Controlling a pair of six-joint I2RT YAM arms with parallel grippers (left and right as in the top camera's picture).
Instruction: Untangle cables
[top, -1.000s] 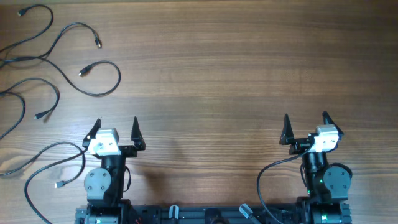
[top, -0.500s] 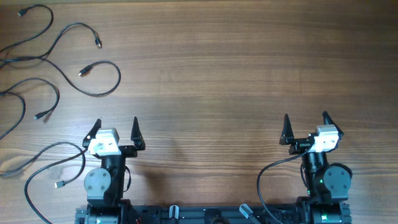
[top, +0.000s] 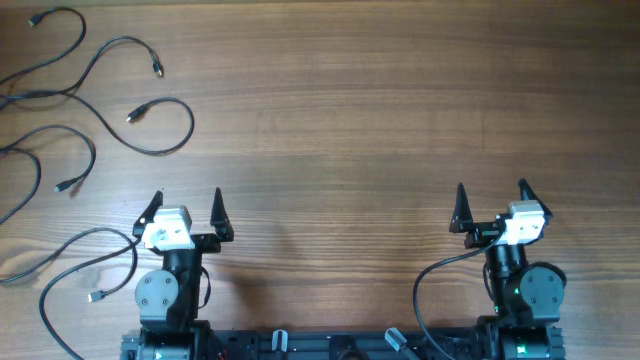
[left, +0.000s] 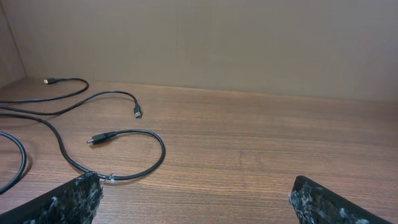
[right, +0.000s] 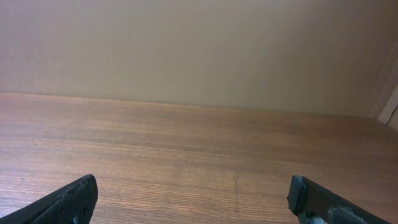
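Note:
Several thin black cables (top: 150, 125) lie as loose curvy strands at the table's far left, some crossing one another, with small plug ends. One more strand (top: 70, 262) curves at the left front. The left wrist view shows the nearest looped cable (left: 134, 155) ahead and left of the jaws. My left gripper (top: 187, 204) is open and empty, near the front edge, right of the cables. My right gripper (top: 490, 198) is open and empty over bare wood; no cable shows in its wrist view (right: 193, 199).
The wooden table (top: 380, 120) stretches bare between and beyond the arms. A thicker black wire (top: 432, 285) runs from the right arm's base. A plain wall (right: 199, 50) stands behind the table's far edge.

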